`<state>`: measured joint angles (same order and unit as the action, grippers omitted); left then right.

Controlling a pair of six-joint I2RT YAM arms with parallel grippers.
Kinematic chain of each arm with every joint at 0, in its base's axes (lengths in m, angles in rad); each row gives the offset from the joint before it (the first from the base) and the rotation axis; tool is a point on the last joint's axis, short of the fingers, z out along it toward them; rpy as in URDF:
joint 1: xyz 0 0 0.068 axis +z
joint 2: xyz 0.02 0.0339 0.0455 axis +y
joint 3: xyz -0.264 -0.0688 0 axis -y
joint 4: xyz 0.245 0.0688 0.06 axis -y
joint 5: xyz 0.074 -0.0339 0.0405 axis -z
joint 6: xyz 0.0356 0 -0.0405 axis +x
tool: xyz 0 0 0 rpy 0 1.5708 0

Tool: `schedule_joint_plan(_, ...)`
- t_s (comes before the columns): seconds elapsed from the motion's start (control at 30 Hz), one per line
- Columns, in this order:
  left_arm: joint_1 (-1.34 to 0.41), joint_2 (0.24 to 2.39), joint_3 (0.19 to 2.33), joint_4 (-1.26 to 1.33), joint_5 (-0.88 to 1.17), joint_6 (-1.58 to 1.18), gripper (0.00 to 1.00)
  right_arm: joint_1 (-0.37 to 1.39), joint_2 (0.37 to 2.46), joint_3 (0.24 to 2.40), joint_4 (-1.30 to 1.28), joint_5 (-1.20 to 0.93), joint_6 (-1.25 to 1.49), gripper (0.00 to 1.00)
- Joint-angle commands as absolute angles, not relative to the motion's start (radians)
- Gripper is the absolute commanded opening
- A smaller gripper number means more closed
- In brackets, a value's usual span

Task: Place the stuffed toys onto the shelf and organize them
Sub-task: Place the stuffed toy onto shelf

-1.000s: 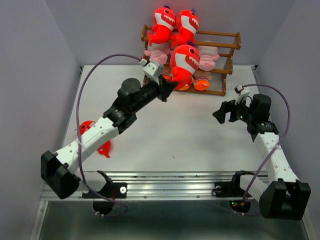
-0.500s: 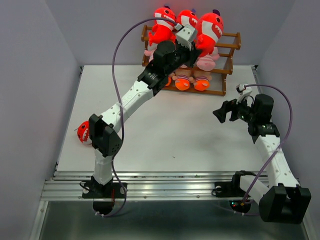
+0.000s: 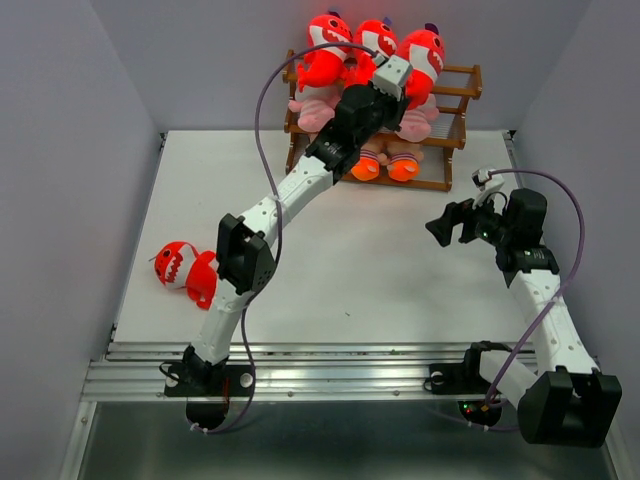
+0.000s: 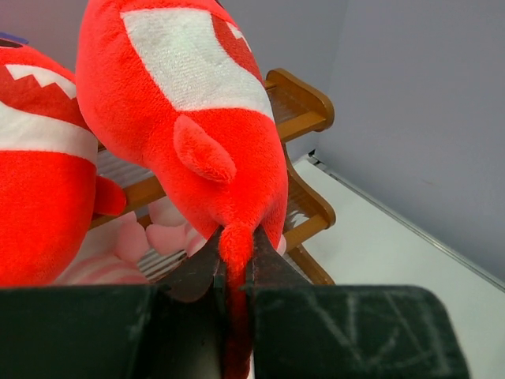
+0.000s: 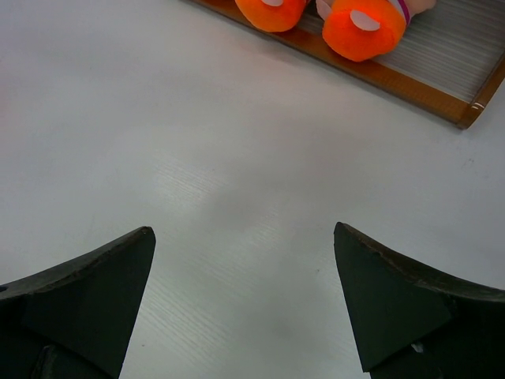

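My left gripper point(image 3: 397, 84) reaches over the brown shelf point(image 3: 466, 92) and is shut on the tail of a red shark point(image 3: 422, 52), which it holds at the right end of the top tier. In the left wrist view the tail is pinched between the fingers of the left gripper point(image 4: 237, 238), with the shark's body point(image 4: 189, 110) above the top rail point(image 4: 304, 106). Two more sharks point(image 3: 325, 45) point(image 3: 372, 42) stand on the top tier. Pink toys point(image 3: 314, 110) lie on the middle tier and orange-footed dolls point(image 3: 385, 165) on the bottom. Another shark point(image 3: 185, 270) lies on the table at left. My right gripper point(image 3: 445, 225) hangs open and holds nothing.
The right wrist view shows the open right gripper point(image 5: 245, 237) over bare white table, with the dolls' orange feet point(image 5: 359, 28) and the shelf's bottom edge point(image 5: 426, 95) ahead. Grey walls close in the table on three sides.
The left arm has carried its red shark from in front of the shelf across to the right end of the top tier. The shark on the table at left is uncovered. The right arm is unmoved.
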<state>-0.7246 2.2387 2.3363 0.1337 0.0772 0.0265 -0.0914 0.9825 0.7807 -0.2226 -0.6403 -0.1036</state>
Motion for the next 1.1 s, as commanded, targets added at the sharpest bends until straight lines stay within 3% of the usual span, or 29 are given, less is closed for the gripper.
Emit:
schedule_joint_plan(0.0, -0.723, 2.250, 2.448, 0.264, 0.026, 0.052, 0.00, -0.097, 0.980, 0.776, -0.175, -0.658, -0.098, 1.00)
schedule_joint_plan(0.47, -0.732, 2.362, 2.509, 0.380, -0.093, 0.083, 0.00, -0.097, 0.991, 0.775, -0.172, -0.667, -0.095, 1.00)
schedule_joint_plan(1.07, -0.739, 2.436, 2.551, 0.419, -0.106, 0.087, 0.00, -0.097, 0.997, 0.778, -0.170, -0.664, -0.095, 1.00)
